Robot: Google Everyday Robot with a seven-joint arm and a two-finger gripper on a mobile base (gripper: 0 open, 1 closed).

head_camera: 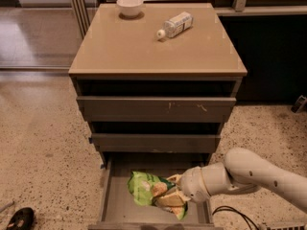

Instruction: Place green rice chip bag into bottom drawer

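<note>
The green rice chip bag is a crumpled bright-green foil bag with orange-tan chip pictures, inside the open bottom drawer, low over its grey floor, right of centre. My gripper reaches in from the right on a white arm and is at the bag's right end, with its tan finger lying across the bag. The finger shows in front of the bag.
The cabinet top holds a white bowl at the back left and a white-labelled clear bottle lying on its side. The scratched top drawer and the middle drawer sit above. A black cable lies on the floor at right.
</note>
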